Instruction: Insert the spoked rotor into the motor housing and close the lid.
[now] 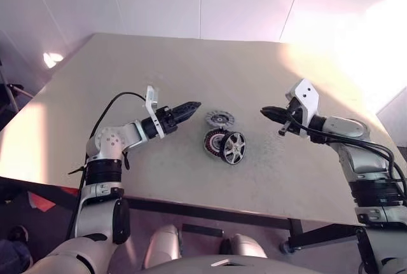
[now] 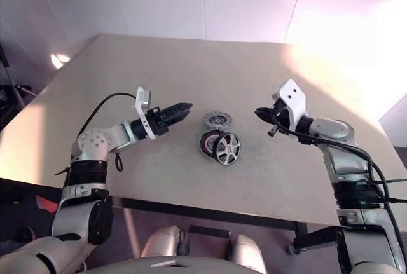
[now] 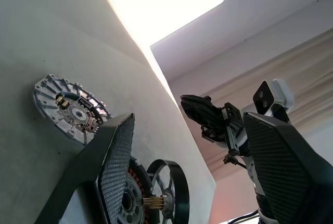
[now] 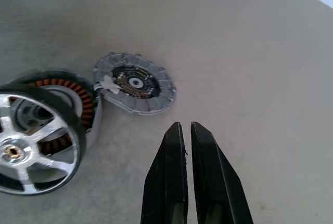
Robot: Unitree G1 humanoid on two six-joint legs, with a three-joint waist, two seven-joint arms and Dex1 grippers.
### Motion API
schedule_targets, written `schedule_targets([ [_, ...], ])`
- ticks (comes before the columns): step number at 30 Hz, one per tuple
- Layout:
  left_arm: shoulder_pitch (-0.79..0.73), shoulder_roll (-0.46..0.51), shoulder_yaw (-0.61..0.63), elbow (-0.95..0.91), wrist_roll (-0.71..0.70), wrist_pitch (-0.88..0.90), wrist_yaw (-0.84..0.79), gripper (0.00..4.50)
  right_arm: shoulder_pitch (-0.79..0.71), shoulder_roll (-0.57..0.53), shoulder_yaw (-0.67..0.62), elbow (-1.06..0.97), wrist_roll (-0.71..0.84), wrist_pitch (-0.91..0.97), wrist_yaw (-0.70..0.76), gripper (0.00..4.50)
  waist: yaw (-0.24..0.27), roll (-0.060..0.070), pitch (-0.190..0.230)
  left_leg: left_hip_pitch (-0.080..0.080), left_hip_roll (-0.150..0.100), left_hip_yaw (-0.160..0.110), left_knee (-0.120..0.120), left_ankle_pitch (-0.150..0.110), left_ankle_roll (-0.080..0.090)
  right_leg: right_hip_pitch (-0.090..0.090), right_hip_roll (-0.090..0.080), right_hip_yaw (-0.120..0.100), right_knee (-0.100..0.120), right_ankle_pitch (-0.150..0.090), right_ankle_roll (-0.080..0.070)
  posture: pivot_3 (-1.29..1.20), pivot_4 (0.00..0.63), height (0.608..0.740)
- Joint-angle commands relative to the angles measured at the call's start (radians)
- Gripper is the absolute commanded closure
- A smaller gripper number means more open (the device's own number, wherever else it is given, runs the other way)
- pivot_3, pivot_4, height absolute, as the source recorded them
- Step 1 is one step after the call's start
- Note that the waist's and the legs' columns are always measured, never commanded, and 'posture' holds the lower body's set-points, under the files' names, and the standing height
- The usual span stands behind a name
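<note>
**A:** How far along is this? The wheel [image 1: 233,147] sits against the housing [image 1: 214,142] mid-counter [image 1: 191,70], both tipped on edge.

**B:** Not in yet, its shaft is still outside the housing. The lid [image 1: 220,119] lies loose just beyond them, so closing is left too. Left pincer [image 1: 191,107] is spread and empty, right pincer [image 1: 267,112] is pinched closed on nothing.

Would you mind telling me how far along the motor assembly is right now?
Done: the spoked rotor is up against the motor housing but not yet inserted, the pair tilted on the table. In hand: nothing; the left gripper is open and the right gripper shut, both off the parts. Left: the lid lies beside them, not fitted.
</note>
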Motion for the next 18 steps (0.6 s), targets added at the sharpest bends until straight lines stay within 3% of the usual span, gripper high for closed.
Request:
schedule_targets([
  [1, 0.009, 0.000, 0.010, -0.052, -0.024, -0.017, 0.016, 0.99, 0.017, -0.029, 0.002, -0.061, 0.020, 0.001, 0.043, 4.29, -0.001, 0.000, 0.000, 0.000, 0.000, 0.000, 0.000, 0.000, 0.000, 0.000, 0.000, 0.000, 0.000, 0.000, 0.000, 0.00, 0.000, 0.740],
  [9, 0.032, -0.004, 0.003, -0.069, -0.022, -0.048, 0.035, 0.99, 0.004, -0.038, 0.090, -0.072, -0.056, -0.018, 0.061, 4.29, -0.002, 0.000, 0.000, 0.000, 0.000, 0.000, -0.001, 0.000, 0.001, 0.000, 0.000, 0.000, -0.002, 0.000, 0.000, 0.00, 0.000, 0.740],
  [12, 0.043, 0.005, 0.006, -0.079, -0.022, -0.056, 0.039, 0.97, -0.003, -0.045, 0.102, -0.078, -0.061, -0.024, 0.086, 3.66, -0.002, 0.000, 0.000, -0.002, 0.000, 0.000, -0.001, 0.000, 0.001, -0.001, 0.000, 0.000, -0.003, 0.000, 0.000, 0.00, 0.000, 0.740],
  [17, 0.054, 0.020, 0.017, -0.084, -0.025, -0.064, 0.048, 0.97, -0.011, -0.034, 0.132, -0.087, -0.092, -0.049, 0.082, 2.00, -0.003, 0.000, 0.000, -0.002, 0.000, 0.000, -0.001, 0.000, 0.002, 0.000, 0.000, 0.000, -0.004, 0.000, 0.000, 0.00, 0.000, 0.740],
  [18, 0.056, 0.022, 0.017, -0.083, -0.024, -0.067, 0.048, 0.97, -0.010, -0.030, 0.140, -0.091, -0.093, -0.051, 0.085, 2.00, -0.003, 0.000, 0.000, -0.002, 0.000, 0.000, -0.001, 0.000, 0.002, 0.000, 0.000, 0.000, -0.004, 0.000, 0.000, 0.00, 0.000, 0.740],
])
